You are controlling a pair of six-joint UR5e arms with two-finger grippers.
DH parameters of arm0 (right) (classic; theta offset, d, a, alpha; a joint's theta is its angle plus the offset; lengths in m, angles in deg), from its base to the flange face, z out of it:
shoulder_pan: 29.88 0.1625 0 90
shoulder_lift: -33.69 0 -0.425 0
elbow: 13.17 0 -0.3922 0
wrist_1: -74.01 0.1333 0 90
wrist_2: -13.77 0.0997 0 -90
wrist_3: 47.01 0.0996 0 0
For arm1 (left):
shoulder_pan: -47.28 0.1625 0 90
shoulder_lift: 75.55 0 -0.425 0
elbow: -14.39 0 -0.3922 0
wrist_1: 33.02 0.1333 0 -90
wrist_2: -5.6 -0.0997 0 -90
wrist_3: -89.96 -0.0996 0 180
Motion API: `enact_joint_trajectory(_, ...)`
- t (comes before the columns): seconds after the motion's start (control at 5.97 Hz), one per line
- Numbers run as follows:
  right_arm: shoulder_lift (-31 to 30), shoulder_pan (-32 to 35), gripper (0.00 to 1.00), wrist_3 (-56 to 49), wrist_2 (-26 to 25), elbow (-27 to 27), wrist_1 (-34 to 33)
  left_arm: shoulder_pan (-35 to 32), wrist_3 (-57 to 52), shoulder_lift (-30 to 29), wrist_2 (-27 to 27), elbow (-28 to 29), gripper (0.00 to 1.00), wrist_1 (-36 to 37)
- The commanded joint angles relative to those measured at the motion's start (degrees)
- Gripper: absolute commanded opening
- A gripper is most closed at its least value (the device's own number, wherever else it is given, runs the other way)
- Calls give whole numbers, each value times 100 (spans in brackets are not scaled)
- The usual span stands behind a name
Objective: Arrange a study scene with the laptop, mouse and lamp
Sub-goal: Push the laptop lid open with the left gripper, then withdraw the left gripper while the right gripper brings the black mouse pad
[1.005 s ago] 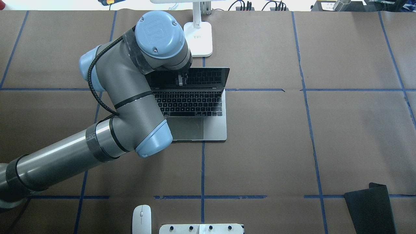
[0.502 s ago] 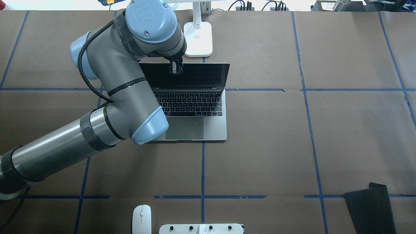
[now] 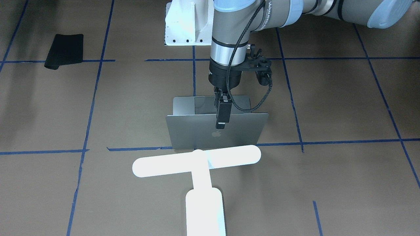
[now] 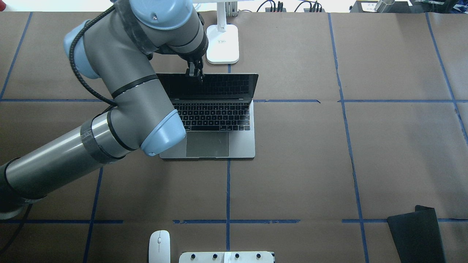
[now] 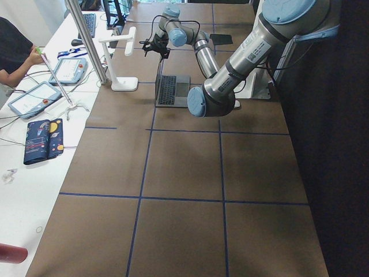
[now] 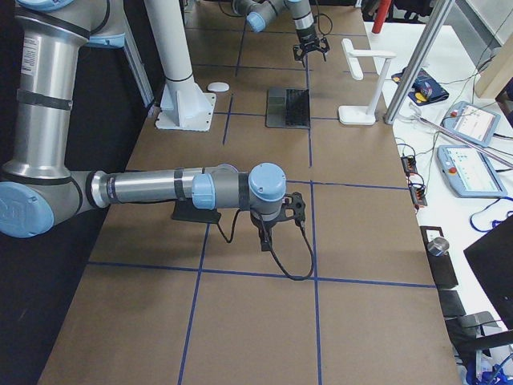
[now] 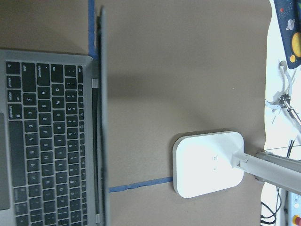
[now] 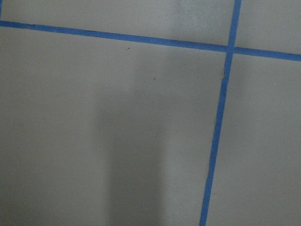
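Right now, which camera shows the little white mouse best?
The overhead exterior view: the mouse lies large and unblocked near the bottom edge, beside the white pedestal. Exterior right shows only a tiny white oval. I cannot make it out in the other views.

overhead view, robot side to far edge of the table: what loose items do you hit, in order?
mouse → laptop → lamp (its base; the bar runs out of the picture). Black mat and white pedestal left out: they overlap the mouse in depth.
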Motion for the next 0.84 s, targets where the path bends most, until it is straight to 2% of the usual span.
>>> enact_joint_trajectory(0.0,-277,-701,100,2326,119,201,1407,-38,-487,462,426,-956,100,374)
enact_joint_trajectory(0.17,-697,-1316,100,4112,-160,203,2966,-38,-698,805,515,-1327,100,374)
enact_joint_trajectory(0.33,-980,-2079,99,5322,-703,203,3956,-47,-935,843,516,-1366,100,374)
enact_joint_trajectory(0.5,-983,-2809,98,6648,-1152,247,4306,-55,-1486,1114,647,-1566,100,374)
enact_joint_trajectory(0.67,-1252,-3538,96,7566,-1774,247,4918,-55,-2162,1525,787,-2012,100,374)
